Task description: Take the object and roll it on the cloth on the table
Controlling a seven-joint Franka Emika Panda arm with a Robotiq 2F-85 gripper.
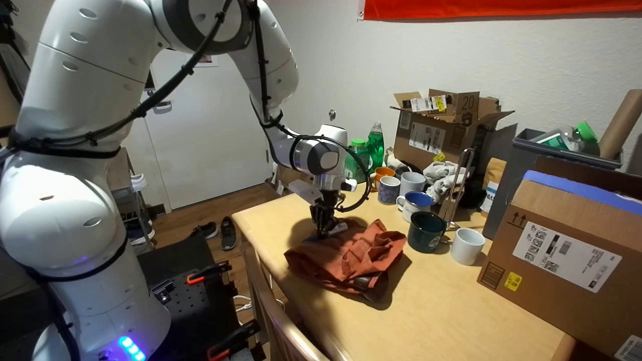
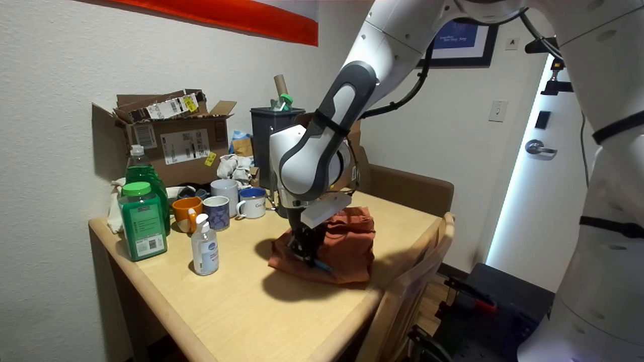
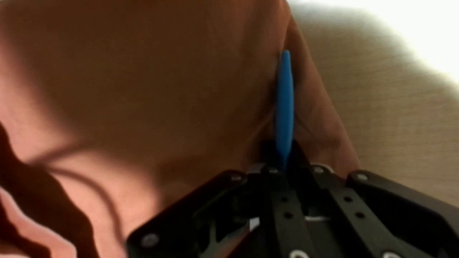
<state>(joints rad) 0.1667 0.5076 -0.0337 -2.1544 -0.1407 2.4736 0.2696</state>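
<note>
Hand (image 3: 285,157) gripping blue object (image 3: 285,100)
Both low over the orange cloth (image 1: 368,250) on the worktop (image 1: 451,301), near the cloth's edge.

The slim black tool (image 1: 322,231) points down over a crumpled rust-orange cloth (image 1: 351,255) on the pale wooden table (image 1: 431,311); beside the cloth stands a round dark-green mug (image 1: 424,233).

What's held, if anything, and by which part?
A slim blue object, pinched between the fingers. One end sticks out over the orange cloth; the rest is hidden, so whether they grip its middle or other end can't be told.
</note>
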